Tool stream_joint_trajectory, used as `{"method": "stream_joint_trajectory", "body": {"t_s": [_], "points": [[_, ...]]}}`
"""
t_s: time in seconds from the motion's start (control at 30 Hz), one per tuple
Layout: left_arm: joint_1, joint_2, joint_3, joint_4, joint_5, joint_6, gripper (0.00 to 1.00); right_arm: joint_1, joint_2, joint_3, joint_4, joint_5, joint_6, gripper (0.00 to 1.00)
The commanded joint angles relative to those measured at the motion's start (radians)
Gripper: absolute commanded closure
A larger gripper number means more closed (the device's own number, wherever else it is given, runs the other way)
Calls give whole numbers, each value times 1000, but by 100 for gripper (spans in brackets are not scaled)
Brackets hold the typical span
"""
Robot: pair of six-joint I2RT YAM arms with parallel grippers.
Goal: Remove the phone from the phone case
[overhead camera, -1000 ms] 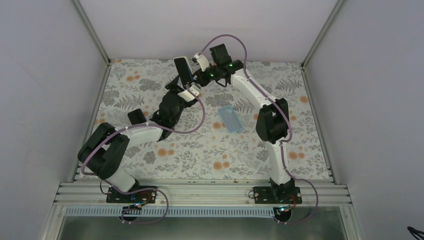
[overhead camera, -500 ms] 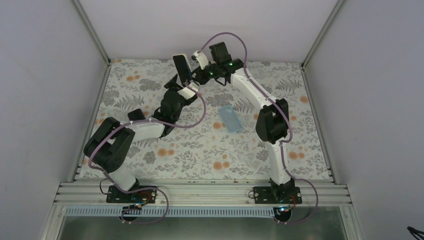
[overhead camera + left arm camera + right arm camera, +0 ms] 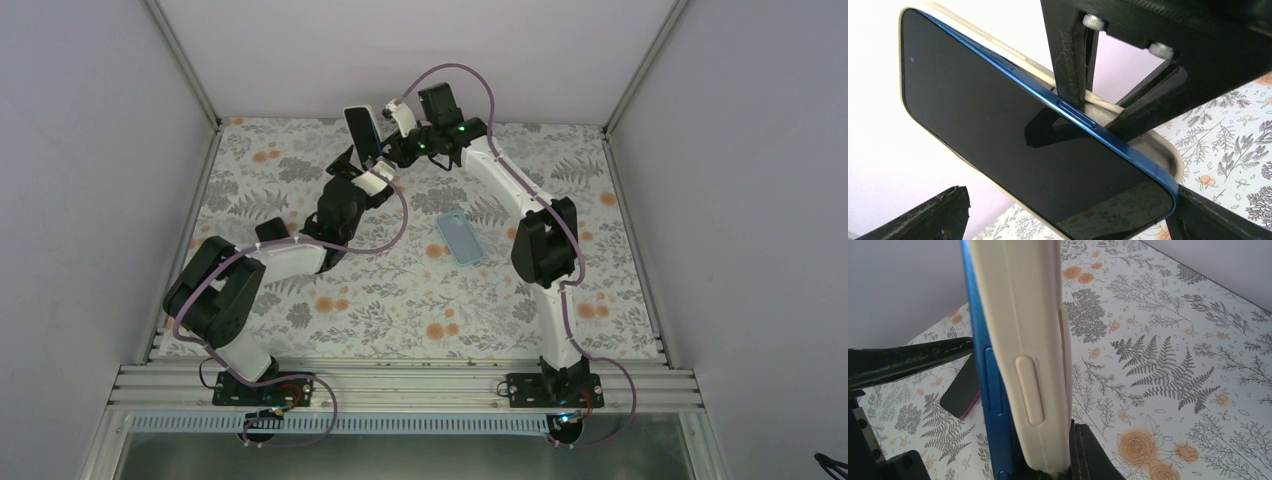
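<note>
A blue-edged phone (image 3: 361, 131) with a black screen stands upright above the back of the table, partly peeled out of a cream phone case (image 3: 1023, 325). My right gripper (image 3: 384, 149) is shut on the case's lower end (image 3: 1058, 467), and the phone's blue side (image 3: 984, 365) stands apart from the case beside it. From below, my left gripper (image 3: 358, 168) is open and straddles the phone's screen (image 3: 1013, 135). Its fingers (image 3: 928, 220) stand off either side without touching. In the left wrist view the cream case (image 3: 1148, 145) shows behind the phone.
A light-blue empty case (image 3: 462, 238) lies flat on the floral table near the right arm. A dark phone in a magenta case (image 3: 960, 390) lies on the table below the held phone. Grey walls enclose the back and sides.
The left arm has moved slightly, its gripper staying open. The right gripper with the case and phone has hardly moved.
</note>
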Motion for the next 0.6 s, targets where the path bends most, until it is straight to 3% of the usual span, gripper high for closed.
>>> {"method": "stream_joint_trajectory", "body": {"t_s": [0.0, 0.4, 0.57], "points": [[7, -26, 63, 96, -24, 11, 4, 12, -17, 5, 36, -43, 12, 96], [10, -21, 95, 206, -95, 103, 5, 29, -8, -30, 41, -38, 12, 96], [10, -34, 66, 308, -105, 178, 10, 31, -3, -48, 45, -35, 20, 96]]}}
